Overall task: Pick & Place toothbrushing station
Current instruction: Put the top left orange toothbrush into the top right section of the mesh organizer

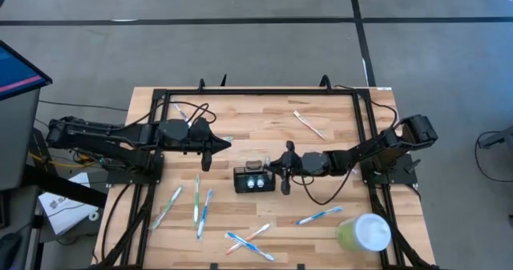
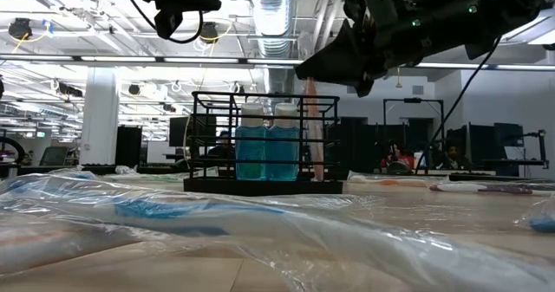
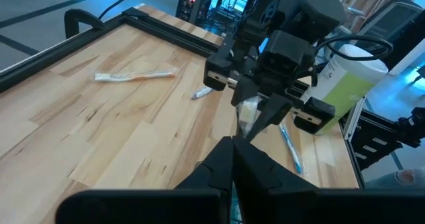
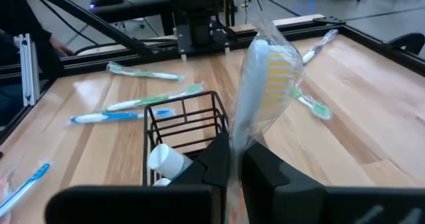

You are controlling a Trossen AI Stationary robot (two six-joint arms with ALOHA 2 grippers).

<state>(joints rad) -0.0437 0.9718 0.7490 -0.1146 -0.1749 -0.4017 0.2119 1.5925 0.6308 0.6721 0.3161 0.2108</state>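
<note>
Wrapped toothbrush slotted into the holder

Our right gripper (image 4: 236,161) pinches a wrapped toothbrush (image 4: 262,84) upright, already slotted in, just at three o'clock of the black holder (image 1: 254,179) mid-worktop (image 1: 337,154). Our left gripper (image 1: 208,152), pressed together and empty, waits at its ten o'clock.

Station (image 1: 254,179) mid-table; cup (image 1: 363,233) right-front
</note>
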